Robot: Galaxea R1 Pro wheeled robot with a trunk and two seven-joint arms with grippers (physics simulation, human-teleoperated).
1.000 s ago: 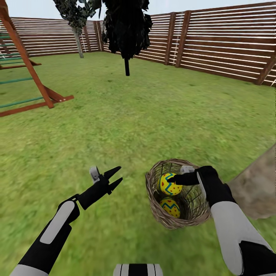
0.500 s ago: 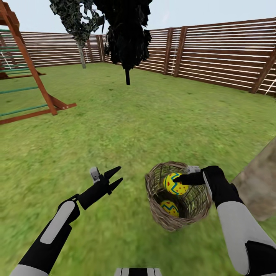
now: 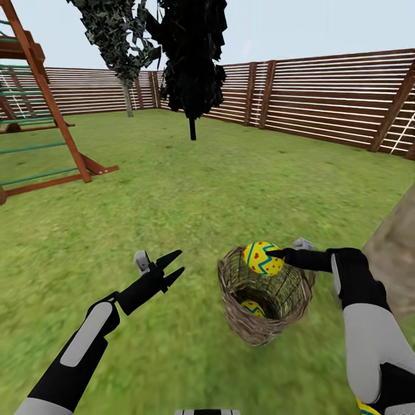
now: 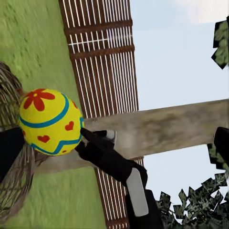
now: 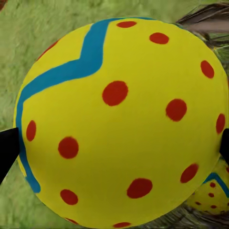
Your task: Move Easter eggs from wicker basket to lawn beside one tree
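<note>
The right gripper (image 3: 275, 254) pinches an egg (image 3: 263, 258) just above the basket (image 3: 262, 300). Another egg (image 3: 252, 308) lies inside the basket. Beside the basket, the left gripper (image 3: 176, 264) hangs spread and empty.

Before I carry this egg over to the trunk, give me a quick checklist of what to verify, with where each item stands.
1. Egg gripped: ok. The right claw is shut on the Easter egg, a fingertip at each side in the right wrist view.
2. Egg clear of the wicker basket: ok, it sits at or above the rim.
3. Basket emptied: not ok. A second egg lies at the bottom.
4. Third egg located: ok, on the lawn by the right arm.
5. Tree in reach: ok. The pale tree trunk rises just right of the basket.
6. Left claw free: ok, open over the lawn, holding nothing.
</note>
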